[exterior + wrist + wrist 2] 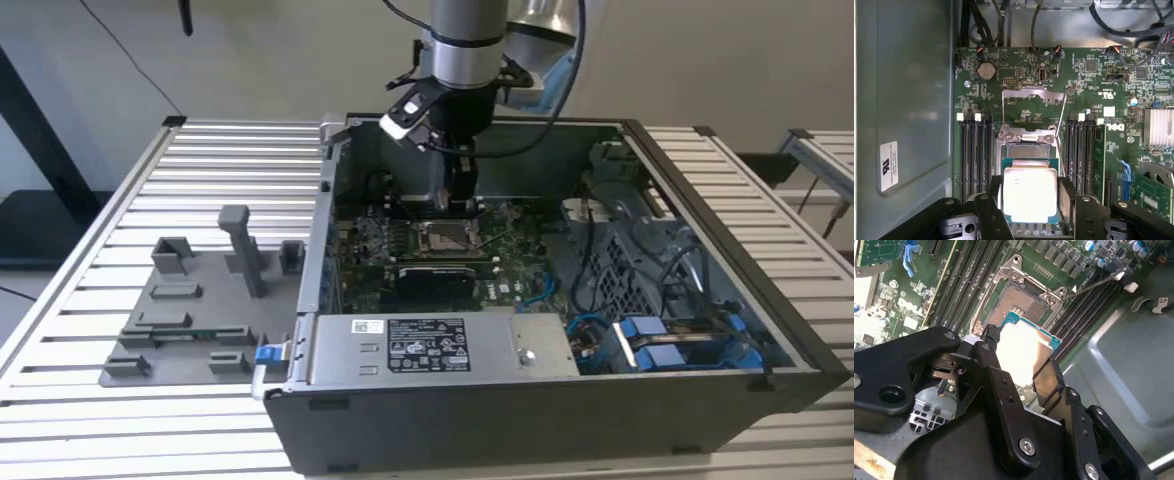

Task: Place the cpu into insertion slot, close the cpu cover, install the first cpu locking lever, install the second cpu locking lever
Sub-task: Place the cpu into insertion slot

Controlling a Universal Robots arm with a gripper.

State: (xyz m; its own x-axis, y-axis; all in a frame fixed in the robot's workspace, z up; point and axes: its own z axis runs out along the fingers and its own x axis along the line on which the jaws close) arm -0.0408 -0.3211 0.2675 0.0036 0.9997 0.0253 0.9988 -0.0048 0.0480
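Note:
My gripper (458,196) reaches down into the open computer case and is shut on the cpu (1030,194), a flat square chip with a bright metal top and a green rim. In the second wrist view the cpu (1021,351) sits between the two black fingers (988,338). The insertion slot (1027,151) lies open on the green board, its metal cover (1030,94) and both thin locking levers (1061,116) raised. The cpu hangs close over one side of the insertion slot (1021,302); I cannot tell whether they touch. In the exterior view the insertion slot (447,237) lies just below the fingertips.
Black memory slots (975,150) flank the socket on both sides. A silver power supply box (414,345) fills the case front, and cables with blue plugs (667,342) lie at the exterior view's right. A grey fixture tray (200,310) rests on the slatted table (80,400).

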